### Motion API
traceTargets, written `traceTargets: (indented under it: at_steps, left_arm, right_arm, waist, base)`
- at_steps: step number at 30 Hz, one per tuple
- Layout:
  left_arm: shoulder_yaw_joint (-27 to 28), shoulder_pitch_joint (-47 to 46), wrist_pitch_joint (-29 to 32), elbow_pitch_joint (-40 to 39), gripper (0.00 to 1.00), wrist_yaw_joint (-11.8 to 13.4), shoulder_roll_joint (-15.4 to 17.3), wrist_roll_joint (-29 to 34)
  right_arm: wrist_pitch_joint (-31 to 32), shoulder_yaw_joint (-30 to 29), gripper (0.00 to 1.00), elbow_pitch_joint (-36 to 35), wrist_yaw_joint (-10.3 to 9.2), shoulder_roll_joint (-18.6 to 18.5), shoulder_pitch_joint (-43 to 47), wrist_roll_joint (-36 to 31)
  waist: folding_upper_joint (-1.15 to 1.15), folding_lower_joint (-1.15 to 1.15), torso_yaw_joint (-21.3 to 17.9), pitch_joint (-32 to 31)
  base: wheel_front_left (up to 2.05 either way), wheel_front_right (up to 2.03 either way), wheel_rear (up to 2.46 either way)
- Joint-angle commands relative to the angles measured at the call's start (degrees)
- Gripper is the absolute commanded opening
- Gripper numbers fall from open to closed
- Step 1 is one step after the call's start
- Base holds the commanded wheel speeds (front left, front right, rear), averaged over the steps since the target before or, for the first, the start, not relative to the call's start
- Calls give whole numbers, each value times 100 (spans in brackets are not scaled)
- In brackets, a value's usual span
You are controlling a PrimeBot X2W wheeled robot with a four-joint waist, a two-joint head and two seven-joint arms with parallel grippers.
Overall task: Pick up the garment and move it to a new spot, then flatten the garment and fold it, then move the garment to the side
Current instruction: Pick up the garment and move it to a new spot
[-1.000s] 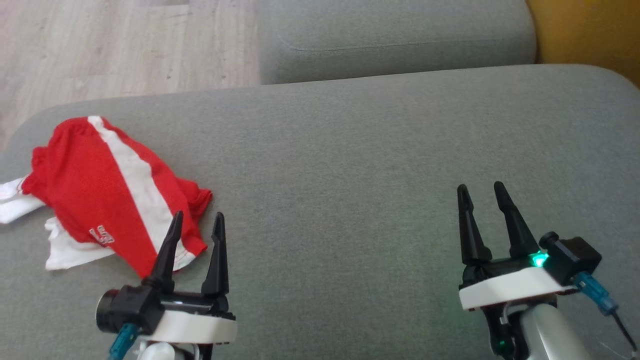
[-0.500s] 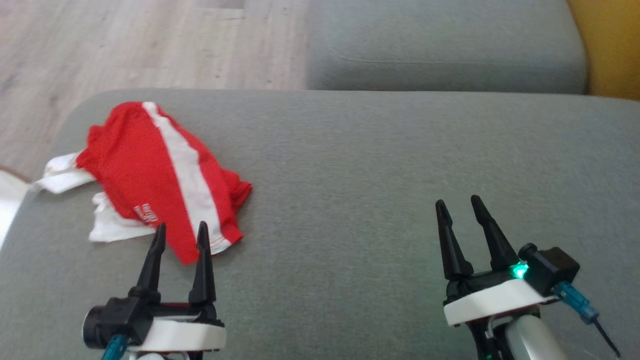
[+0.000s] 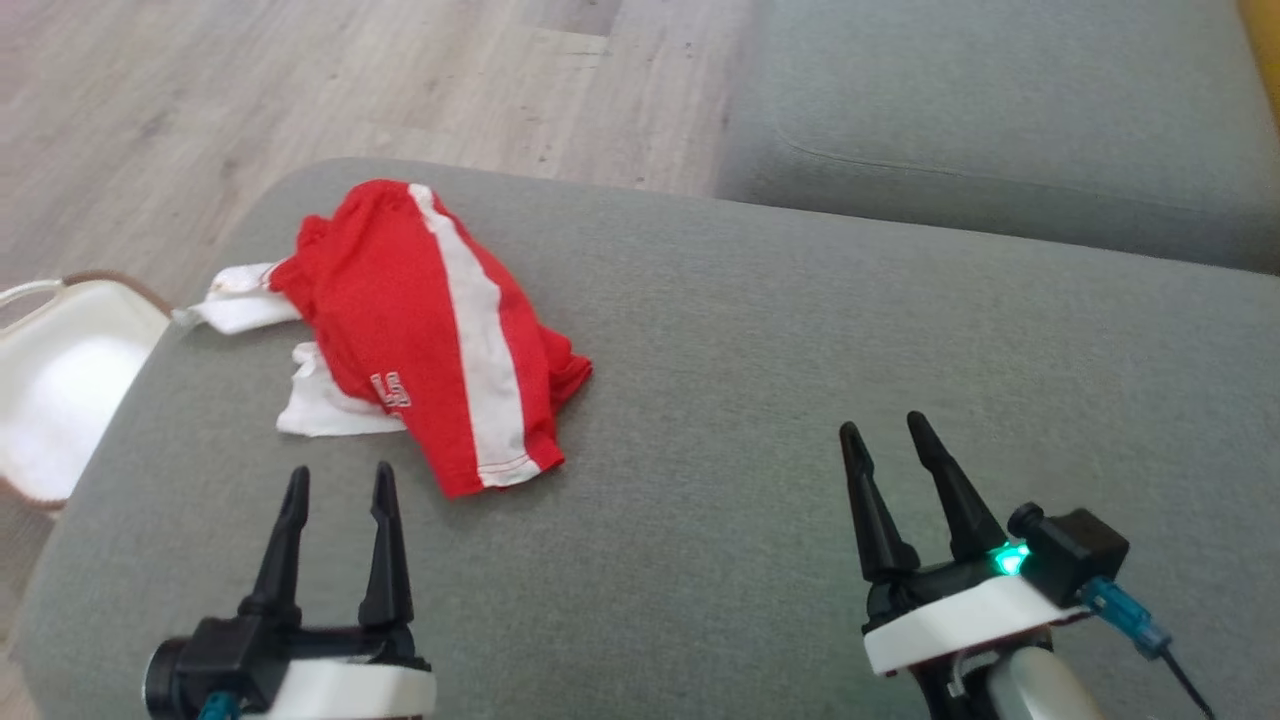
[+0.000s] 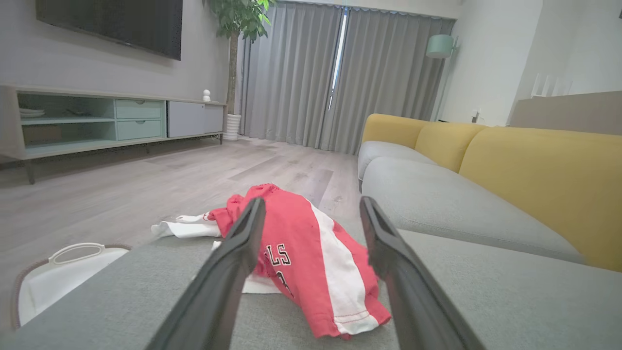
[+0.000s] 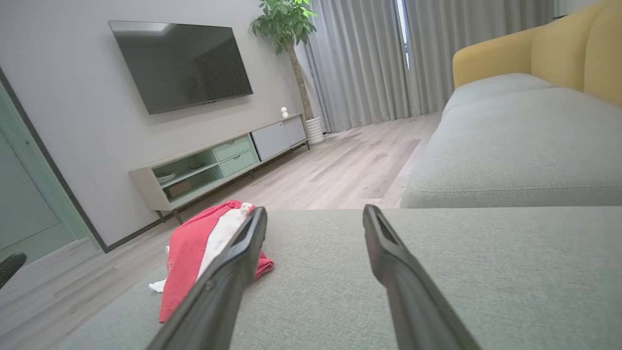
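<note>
Garment and tools, listed from the left end of the grey cushion. White basket: on the floor beside that end. Garment: red with a white stripe, crumpled over a white part, lying on the cushion near its left end, long axis running from the far edge towards the near edge. Left gripper: above the cushion's near-left part, fingers spread, empty; the hem lies just ahead and slightly right, apart. Right gripper: near-right part, fingers spread, empty, well apart. The left arm looks nearer for the pick-up.
</note>
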Motion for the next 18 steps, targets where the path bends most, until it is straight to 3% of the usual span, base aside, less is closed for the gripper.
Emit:
traceTargets:
  at_steps: [1,14,18]
  left_arm:
    - [223,-210,-46,-273,100,24,-9,85]
    - [471,-201,-46,-364,100,-58,-9,148]
    - [688,-706,-46,-398,100,-184,236,210]
  right_arm:
    - [-62,175,100,-167,44,-31,-91,67]
    - [-62,352,100,-257,44,-31,-100,188]
    - [-62,234,100,-387,44,-31,-240,58]
  waist:
    - [0,0,107,-22]
    - [0,0,157,77]
    - [0,0,-42,449]
  base:
    - [0,0,0]
    - [0,0,0]
    - [0,0,0]
